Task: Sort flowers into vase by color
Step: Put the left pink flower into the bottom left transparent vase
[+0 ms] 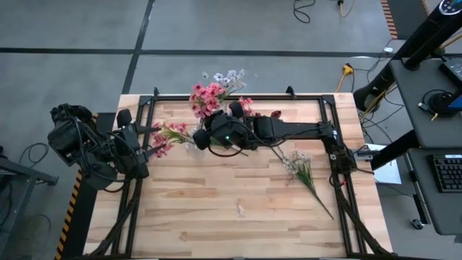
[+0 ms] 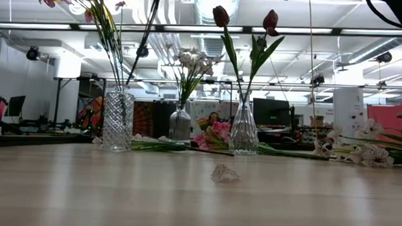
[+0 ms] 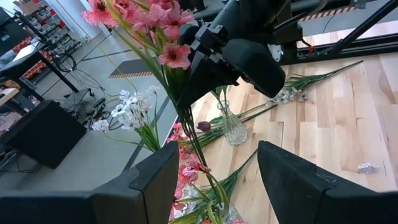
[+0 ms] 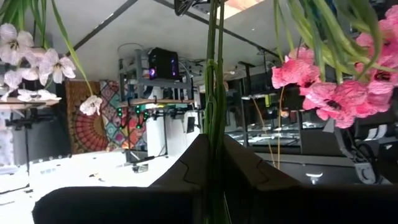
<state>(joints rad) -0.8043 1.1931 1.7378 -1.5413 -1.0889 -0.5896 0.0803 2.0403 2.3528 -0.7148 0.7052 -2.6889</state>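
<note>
Right gripper (image 4: 214,155), pinching the pink flower stem (image 4: 214,93) near the tabletop's far edge, could tip your vase (image 2: 118,120) if lowered crooked.

Matt pale wood table (image 1: 238,195), faceted clear glass vases (image 2: 118,119)

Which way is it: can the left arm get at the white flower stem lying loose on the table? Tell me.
Probably not easily. The white flower stem lies far over on the right side, past the right end effector, which blocks the middle.
</note>
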